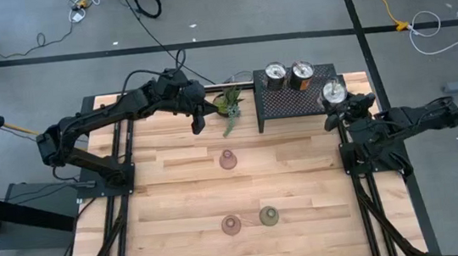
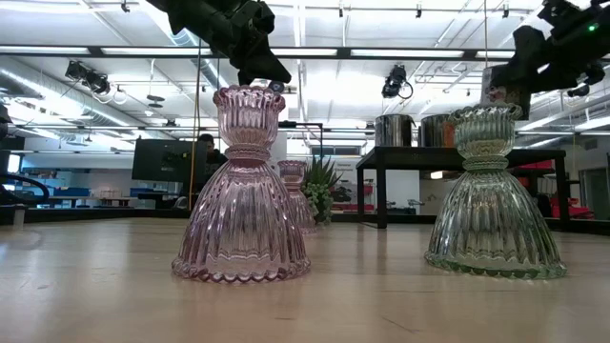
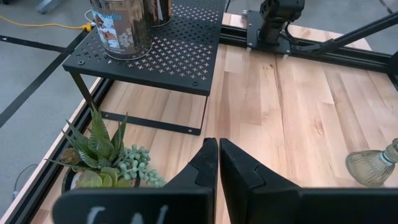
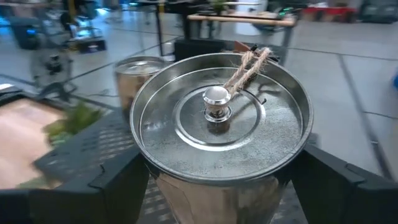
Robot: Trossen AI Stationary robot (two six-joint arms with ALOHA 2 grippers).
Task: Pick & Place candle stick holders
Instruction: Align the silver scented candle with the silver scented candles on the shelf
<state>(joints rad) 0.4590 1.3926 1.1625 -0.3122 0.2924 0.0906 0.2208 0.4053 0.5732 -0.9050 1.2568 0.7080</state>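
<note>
Two shiny silver lidded tins stand on the black mesh rack (image 1: 295, 104) at the far edge. My right gripper (image 1: 334, 108) is shut on the third silver tin (image 4: 217, 118) at the rack's right end. A pink glass holder (image 1: 227, 160) stands on its flared base mid-table. Another pink one (image 1: 231, 224) and the olive-green one (image 1: 269, 217) stand near the front edge. My left gripper (image 1: 198, 121) is shut and empty, held above the table beside the potted plant (image 1: 228, 104). My right gripper holds the silver tin by its side wall (image 4: 163, 190) just below the wide rim, one finger (image 4: 115, 177) on each side. The fingers come from the table's right side. The tin stands upright, lid up. Whether its base rests on the rack, I cannot tell.
The potted plant (image 3: 102, 158) stands just left of the rack (image 3: 161, 59). The rack's legs leave open space beneath its top. Bare wood lies between the glass holders. Dark frame rails (image 1: 363, 190) run along the table's left and right sides.
</note>
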